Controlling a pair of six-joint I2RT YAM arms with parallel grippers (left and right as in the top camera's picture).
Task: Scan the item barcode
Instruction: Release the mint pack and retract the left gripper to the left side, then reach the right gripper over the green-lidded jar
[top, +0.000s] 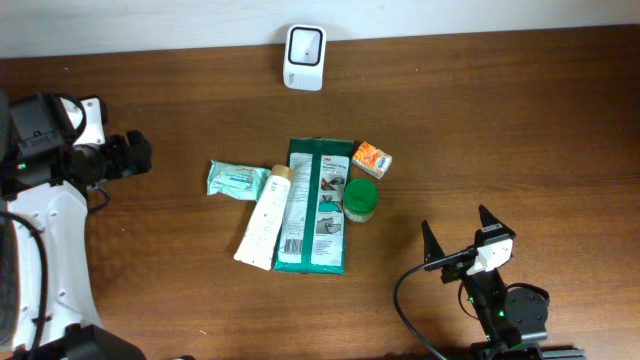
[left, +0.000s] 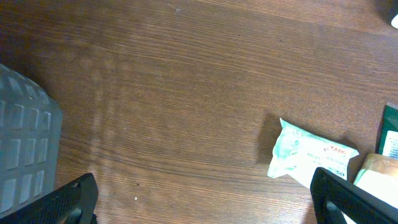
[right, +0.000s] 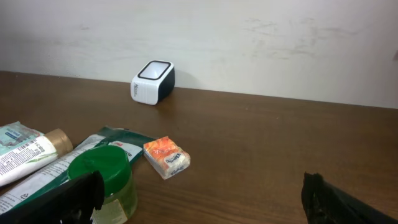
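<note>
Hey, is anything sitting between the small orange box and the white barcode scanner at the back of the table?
Nothing visible does. Only bare table lies between the small orange box and the white barcode scanner. The green-lidded jar sits on the box's other side, off that path.

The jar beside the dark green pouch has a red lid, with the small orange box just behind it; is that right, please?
Not quite: the jar has a green lid, not red, as the overhead view shows. It does sit beside the dark green pouch, with the small orange box just behind it.
</note>
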